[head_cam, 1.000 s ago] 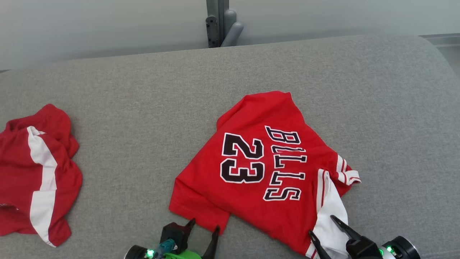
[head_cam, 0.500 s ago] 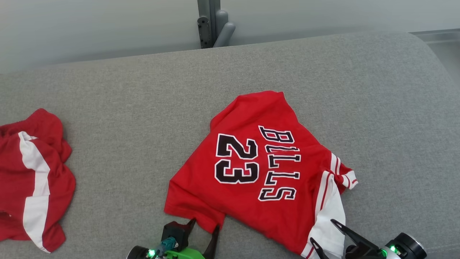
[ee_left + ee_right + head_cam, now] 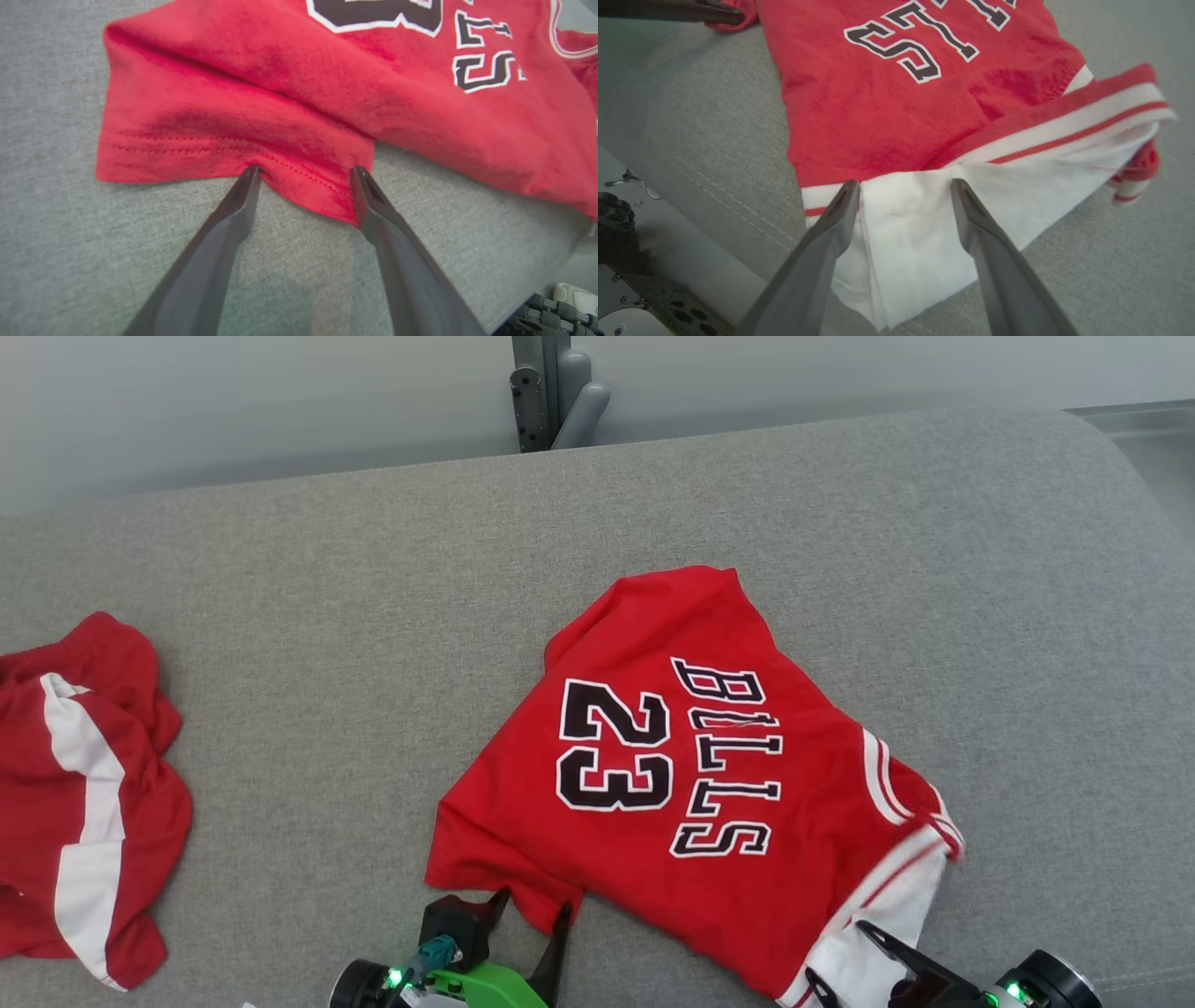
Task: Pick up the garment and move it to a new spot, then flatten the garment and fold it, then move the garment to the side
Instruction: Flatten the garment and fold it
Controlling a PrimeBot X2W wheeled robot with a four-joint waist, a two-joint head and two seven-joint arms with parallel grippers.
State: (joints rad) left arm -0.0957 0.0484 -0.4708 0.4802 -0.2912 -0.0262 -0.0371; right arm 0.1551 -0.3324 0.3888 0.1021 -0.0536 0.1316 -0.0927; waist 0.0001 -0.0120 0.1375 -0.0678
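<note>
– Both grippers look parked at the near edge of the red jersey with the black "23" lettering and white side panel [image 3: 691,775], yeah? Where's it sitting?

– Yep. It's lying mostly flat on the grey fabric couch cushion [image 3: 280,616], right of middle, well apart from the crumpled red-and-white garment [image 3: 84,793] off to the left.

– Which arm's nearer?

– Pretty even, I'd say. The left gripper [image 3: 534,905] has its tips touching the stitched red hem at the near-left corner, with a bit of that hem poking in between the fingers. The right gripper [image 3: 837,952] is over the white panel at the near-right corner, cloth lying between its fingers. Jaws on both are spread wide, nothing pinched.

– So what does the grab hinge on?

– The cloth is straight ahead of each pair of jaws, one corner per arm, so no reaching across. The lettering reads sideways, tops toward the robot's right, so the long axis looks to run roughly from one gripper to the other along that slanted near edge.
</note>
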